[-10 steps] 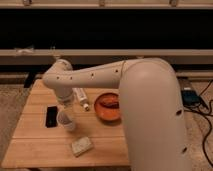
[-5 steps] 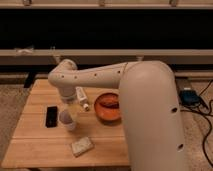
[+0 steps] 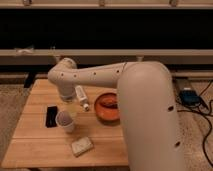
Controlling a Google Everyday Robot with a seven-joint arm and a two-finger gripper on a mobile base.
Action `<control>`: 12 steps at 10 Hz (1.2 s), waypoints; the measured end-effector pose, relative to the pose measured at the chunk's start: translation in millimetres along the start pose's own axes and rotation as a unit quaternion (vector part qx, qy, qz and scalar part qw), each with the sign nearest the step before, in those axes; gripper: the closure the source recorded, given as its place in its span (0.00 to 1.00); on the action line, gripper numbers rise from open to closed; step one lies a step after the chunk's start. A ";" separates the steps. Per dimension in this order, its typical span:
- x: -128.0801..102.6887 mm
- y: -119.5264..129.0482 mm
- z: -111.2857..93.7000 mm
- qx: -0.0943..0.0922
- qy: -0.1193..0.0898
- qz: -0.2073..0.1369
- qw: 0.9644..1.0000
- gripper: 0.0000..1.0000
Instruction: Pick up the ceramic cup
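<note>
Cup [image 3: 65, 121] stands upright on the counter [image 3: 30, 146], left of centre, its long axis vertical. Gripper [image 3: 69, 103] hangs just above and slightly behind it. Judged approach: straight down. Whether it is clenched or released cannot be told.

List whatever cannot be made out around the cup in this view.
1. Gripper, camera view: just above the ceramic cup, largely hidden beneath the arm.
2. Orange bowl: its right side is covered by the arm; contents unclear.
3. Table: its right part is hidden behind the arm.
4. Flat black object left of the cup: too small to identify.
</note>
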 end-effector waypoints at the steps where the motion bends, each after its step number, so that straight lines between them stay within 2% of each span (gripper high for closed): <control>1: -0.2 0.0 -0.4 0.000 0.000 0.000 1.000 0.20; 4: 4.0 3.7 -3.2 0.000 0.007 -0.002 1.000 0.20; 6: 26.1 16.1 -9.2 0.000 0.019 -0.013 1.000 0.20; 12: 24.0 8.3 -5.3 0.013 0.032 -0.001 0.999 0.20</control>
